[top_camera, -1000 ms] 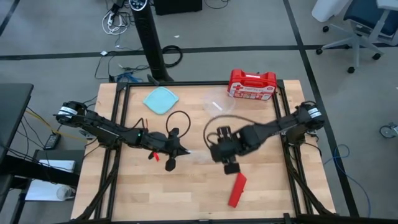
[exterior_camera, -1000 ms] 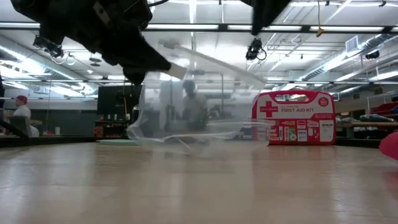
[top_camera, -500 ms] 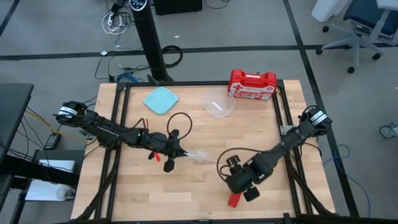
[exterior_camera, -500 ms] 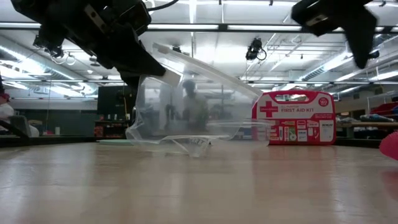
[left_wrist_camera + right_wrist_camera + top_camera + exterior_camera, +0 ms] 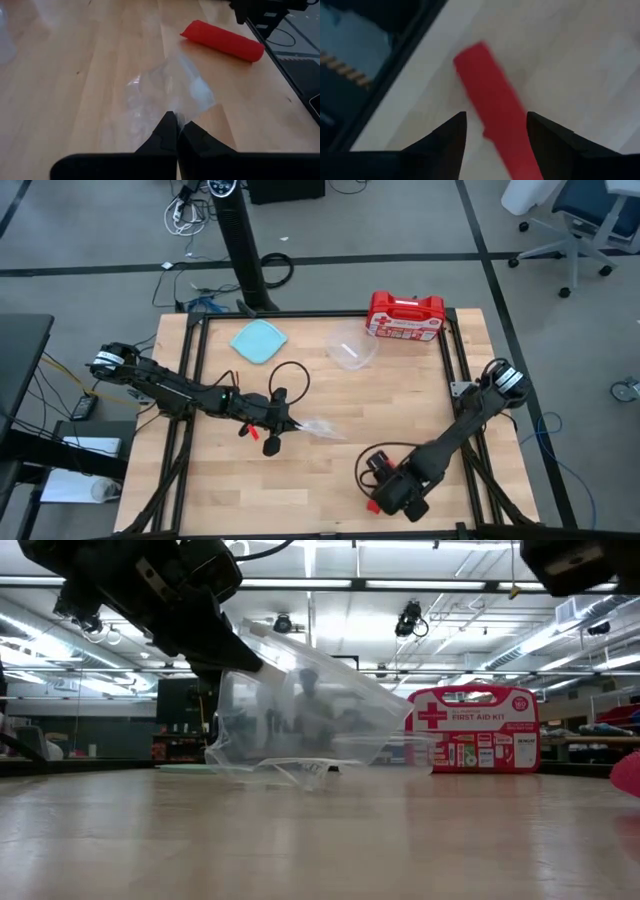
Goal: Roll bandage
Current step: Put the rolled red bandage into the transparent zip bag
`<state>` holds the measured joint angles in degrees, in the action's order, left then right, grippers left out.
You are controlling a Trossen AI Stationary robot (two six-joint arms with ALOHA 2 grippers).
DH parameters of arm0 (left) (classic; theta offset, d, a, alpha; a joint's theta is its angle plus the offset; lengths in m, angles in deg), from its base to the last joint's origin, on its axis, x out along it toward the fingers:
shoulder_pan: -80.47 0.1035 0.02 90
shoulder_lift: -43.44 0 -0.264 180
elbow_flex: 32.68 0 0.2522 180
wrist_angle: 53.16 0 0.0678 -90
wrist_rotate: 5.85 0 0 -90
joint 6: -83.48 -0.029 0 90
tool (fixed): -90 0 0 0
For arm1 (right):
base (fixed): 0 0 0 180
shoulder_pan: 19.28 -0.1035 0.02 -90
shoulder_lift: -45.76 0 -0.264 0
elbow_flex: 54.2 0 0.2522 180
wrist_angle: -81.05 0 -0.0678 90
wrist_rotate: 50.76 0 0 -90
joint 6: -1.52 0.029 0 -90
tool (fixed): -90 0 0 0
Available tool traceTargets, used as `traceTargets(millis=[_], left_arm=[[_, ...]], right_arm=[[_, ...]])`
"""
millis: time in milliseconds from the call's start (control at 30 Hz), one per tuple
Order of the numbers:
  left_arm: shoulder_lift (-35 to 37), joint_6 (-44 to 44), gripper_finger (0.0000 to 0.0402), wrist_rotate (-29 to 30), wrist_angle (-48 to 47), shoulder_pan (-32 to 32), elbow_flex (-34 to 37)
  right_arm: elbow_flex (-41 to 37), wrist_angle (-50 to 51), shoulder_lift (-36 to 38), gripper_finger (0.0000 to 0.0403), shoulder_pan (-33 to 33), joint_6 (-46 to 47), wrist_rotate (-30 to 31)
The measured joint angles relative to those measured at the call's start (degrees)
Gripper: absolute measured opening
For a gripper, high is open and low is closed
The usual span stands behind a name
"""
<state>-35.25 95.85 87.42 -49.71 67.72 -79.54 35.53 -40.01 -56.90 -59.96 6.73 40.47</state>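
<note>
On the wooden table (image 5: pixel 420 410), near its front edge, the red bandage (image 5: pixel 495 125) is lain on its side as a thick roll and is straddled by the spread right gripper (image 5: pixel 495 131), not yet touched. A clear plastic bag (image 5: pixel 170 97) is pinched by the closed left gripper (image 5: pixel 176 131). A skewed descent could push the bandage off the edge.

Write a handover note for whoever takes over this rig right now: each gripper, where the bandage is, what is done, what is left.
Left gripper: shut on a clear plastic bag, mid-table.
Right gripper: open, above the bandage, fingers on either side, not gripping.
Bandage: a thick red roll near the table's front edge, right of centre.
First-aid kit, clear bowl and blue lid sit at the back.
Done: no rolling visible.
Left: grasp the bandage and roll it.
</note>
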Motion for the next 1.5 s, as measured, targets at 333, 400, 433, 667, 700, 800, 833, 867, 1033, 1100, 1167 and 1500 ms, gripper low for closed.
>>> traceTargets(millis=[333, 400, 433, 667, 700, 800, 833, 867, 1033, 1100, 1167, 1500], left_arm=[[0.0, 1.0, 0.0, 0.1, -0.1, 0.0, 0.0], [0.0, 1.2, 0.0, 0.1, -0.4, 0.1, 0.0], [0.0, 1.2, 0.0, 0.1, -0.4, 0.2, 0.0], [0.0, 1.4, 0.0, 0.1, -0.5, 0.3, 0.0], [0.0, 1.4, 0.0, 0.1, -0.5, 0.3, 0.0], [0.0, 1.4, 0.0, 0.1, -0.5, 0.3, 0.0], [0.0, 1.4, 0.0, 0.0, -0.4, 0.3, 0.0], [0.0, 1.5, 0.0, -0.2, -0.5, 0.3, 0.0], [0.0, 2.8, 0.0, -0.4, -0.5, 0.3, 0.0], [0.0, 2.9, 0.0, -0.4, -0.4, 0.3, 0.0], [0.0, 2.9, 0.0, -0.4, -0.4, 0.3, 0.0], [0.0, 2.9, 0.0, -0.5, -0.4, 0.3, 0.0]], right_arm=[[0.0, 2.1, -1.9, 0.0303, -0.1, -6.7, 2.0], [-0.1, 3.0, -3.4, 0.0313, -0.1, -9.2, 2.1], [-0.1, 2.9, -3.9, 0.0315, -0.1, -10.3, 2.2], [-0.1, 3.7, -5.5, 0.031, 0.5, -12.5, 5.8], [-0.1, 3.6, -5.6, 0.031, 0.6, -12.5, 5.8], [-0.6, 3.2, -6.0, 0.0309, 0.8, -12.6, 4.5], [-1.3, 2.2, -5.9, 0.0309, 0.9, -12.7, 4.1], [-2.0, 1.0, -5.9, 0.0309, 1.0, -12.7, 3.8], [-4.3, 1.0, -6.0, 0.0308, 1.5, -12.7, 3.7], [-4.7, 1.4, -6.0, 0.0308, 1.9, -12.7, 4.2], [-4.7, 1.3, -6.0, 0.0308, 1.9, -12.9, 5.0], [-4.7, 1.2, -6.0, 0.0205, 1.9, -16.0, 4.4]])
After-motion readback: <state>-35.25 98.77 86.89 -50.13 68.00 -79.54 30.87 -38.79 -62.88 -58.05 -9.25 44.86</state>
